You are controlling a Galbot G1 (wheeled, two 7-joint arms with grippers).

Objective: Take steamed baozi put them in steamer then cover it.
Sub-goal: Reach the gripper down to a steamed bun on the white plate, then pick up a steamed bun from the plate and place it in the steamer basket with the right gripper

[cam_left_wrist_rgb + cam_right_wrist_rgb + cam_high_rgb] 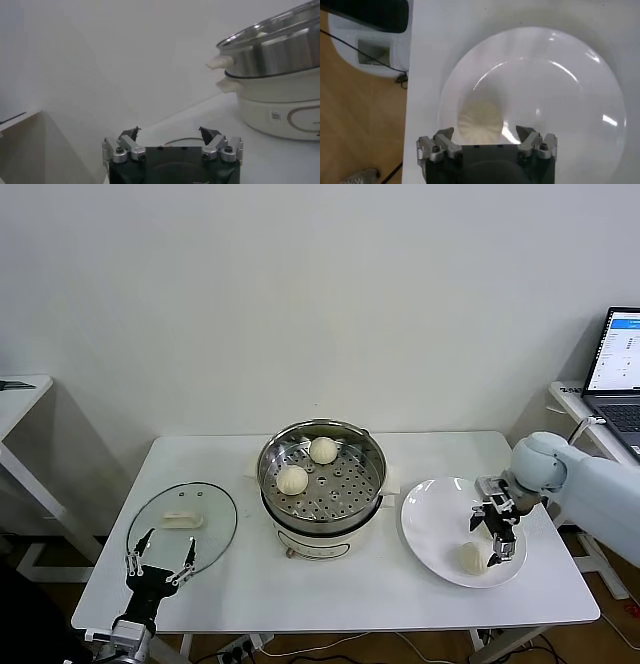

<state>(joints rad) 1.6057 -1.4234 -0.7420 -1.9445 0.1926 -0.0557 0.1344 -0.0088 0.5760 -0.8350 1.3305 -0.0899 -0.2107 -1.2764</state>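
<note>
The baozi (472,558) on the white plate (430,524) sits just under my right gripper (497,536), whose jaws are spread and empty. It looks soft and light; I'd pinch its sides gently. 2 baozi already lie in the steamer (322,476). My left gripper (158,562) waits open by the cover (182,522) on the white table (330,584).

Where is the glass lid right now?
In the head view the cover lies flat on the table's left side, beside the steamer, just beyond the left gripper.

Shiny perforated steel steamer (322,477) on matt cream plastic base — glossy white plate (432,519), clear glass cover (182,521).
</note>
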